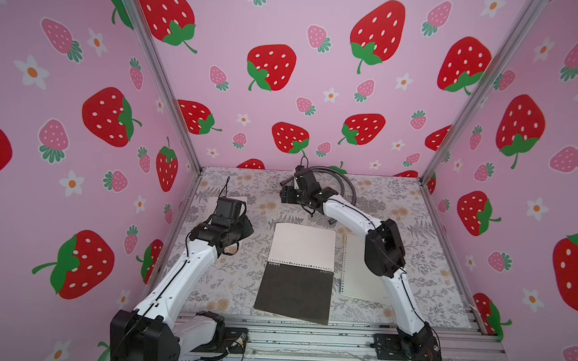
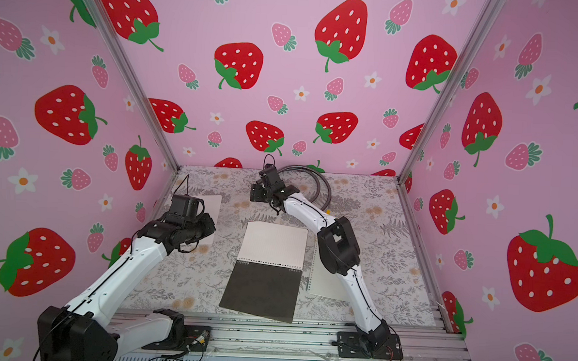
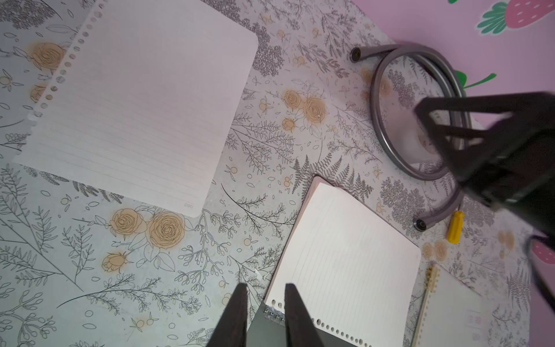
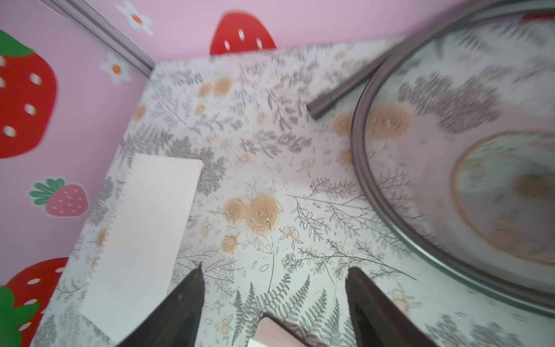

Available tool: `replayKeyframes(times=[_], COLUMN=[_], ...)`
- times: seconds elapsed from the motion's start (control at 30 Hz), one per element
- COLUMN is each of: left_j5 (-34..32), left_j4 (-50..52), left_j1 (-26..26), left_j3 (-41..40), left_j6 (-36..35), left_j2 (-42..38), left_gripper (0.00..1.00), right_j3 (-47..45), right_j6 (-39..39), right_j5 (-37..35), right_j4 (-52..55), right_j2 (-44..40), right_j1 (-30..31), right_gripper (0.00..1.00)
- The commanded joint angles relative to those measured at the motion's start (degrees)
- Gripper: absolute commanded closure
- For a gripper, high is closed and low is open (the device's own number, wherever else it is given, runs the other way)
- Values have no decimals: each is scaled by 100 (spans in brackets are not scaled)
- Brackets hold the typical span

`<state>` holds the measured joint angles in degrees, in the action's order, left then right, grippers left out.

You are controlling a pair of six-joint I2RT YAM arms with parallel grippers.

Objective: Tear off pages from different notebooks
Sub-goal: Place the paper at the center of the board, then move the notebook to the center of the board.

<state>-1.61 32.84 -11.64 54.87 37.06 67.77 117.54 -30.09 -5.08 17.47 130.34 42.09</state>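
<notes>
A notebook lies open mid-table in both top views, its dark cover (image 1: 295, 290) folded toward the front and a lined page (image 1: 303, 246) facing up. A second notebook (image 1: 357, 276) with a whitish cover lies to its right, partly under my right arm. A torn-off page (image 2: 211, 204) lies flat at the far left. My left gripper (image 3: 265, 297) hovers beside that page, its jaws a narrow gap apart and holding nothing; the open notebook's spiral corner (image 3: 274, 315) shows beyond them. My right gripper (image 4: 274, 270) hangs wide open above the back of the table, holding nothing.
A coiled grey hose (image 1: 345, 181) lies at the back of the table, right behind my right gripper. A small yellow piece (image 3: 455, 226) sits by the hose end. Pink strawberry walls close off the left, back and right sides. A metal rail (image 1: 306, 335) runs along the front.
</notes>
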Motion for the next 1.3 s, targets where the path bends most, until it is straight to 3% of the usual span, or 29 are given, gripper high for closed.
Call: replayKeyframes(times=[0.0,0.13,0.17,0.23,0.33,0.5,0.6,0.77,0.97,1.1,1.27], left_j5=[285,676,854,1115,1095,983,979,980,979,981,773], left_j4=[-124,-219,-266,-282,-259,-311,-339,-321,-351,-398,-385], left_j1=[-137,-314,-339,-410,-576,-682,-688,-693,-697,-708,-707], left_j3=[64,222,261,374,497,517,472,422,392,328,252], left_j6=[-257,-596,-649,-682,-725,-681,-639,-633,-615,-599,-588], left_j2=[265,726,869,1153,1410,1467,1450,1378,1362,1288,1104], left_gripper=[77,77,77,77,78,77,77,77,77,77,77], right_j3=[-681,-1721,-2064,-2751,-3793,-4909,-5365,-5893,-6940,-7401,-7493], right_j6=[557,806,873,811,334,-806,-1160,-1010,-862,-736,-336], right_j5=[-601,-246,-89,-226,-676,-1723,-1739,-252,878,1160,1638], right_j4=[-106,663,818,1124,1626,2708,3289,3633,3558,3560,3257], right_j2=[-984,-1794,-2011,-2474,-3227,-4127,-4439,-4515,-5201,-5484,-5001], right_j1=[-31,-44,-15,44,59,153,396,826,1427,1452,1489], right_gripper=[25,33,43,76,99,100,100,100,100,100,100])
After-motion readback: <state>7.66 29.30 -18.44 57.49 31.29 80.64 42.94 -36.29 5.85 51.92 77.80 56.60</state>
